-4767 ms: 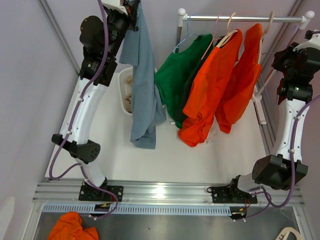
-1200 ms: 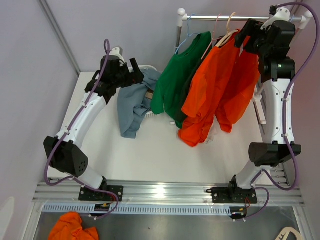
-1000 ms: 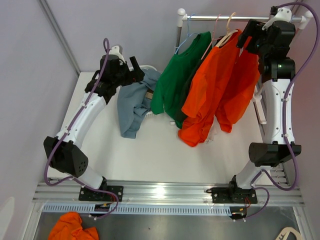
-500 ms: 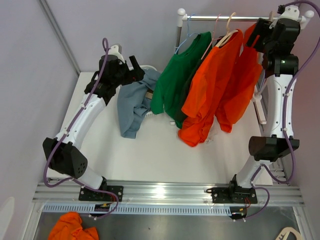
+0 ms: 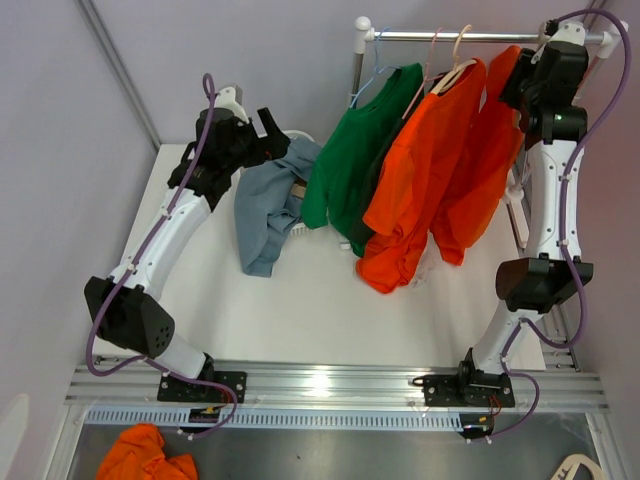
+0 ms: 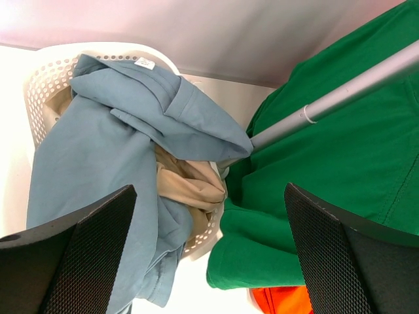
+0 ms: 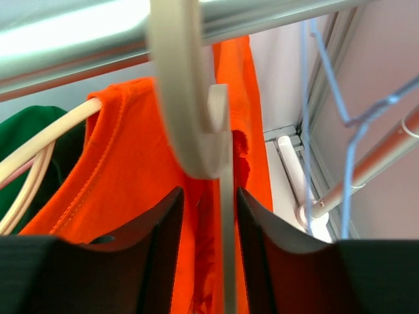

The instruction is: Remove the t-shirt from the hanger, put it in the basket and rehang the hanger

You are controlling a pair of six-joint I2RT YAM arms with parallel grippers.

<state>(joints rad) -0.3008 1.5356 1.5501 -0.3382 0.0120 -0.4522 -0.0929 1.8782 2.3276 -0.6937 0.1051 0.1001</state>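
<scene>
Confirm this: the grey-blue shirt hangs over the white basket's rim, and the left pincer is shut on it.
Not quite. The left pincer is open, fingers wide apart above the grey-blue shirt and holding nothing, as the left wrist view shows. The shirt does hang over the rim of the white basket.

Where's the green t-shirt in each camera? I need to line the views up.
Top external: the green t-shirt hangs at upper centre, the leftmost garment on the rack.
Left wrist: it fills the right side, next to the white basket.
Right wrist: only a sliver shows at the left edge.
Shared landmark: the rack's grey metal tubing.
</scene>
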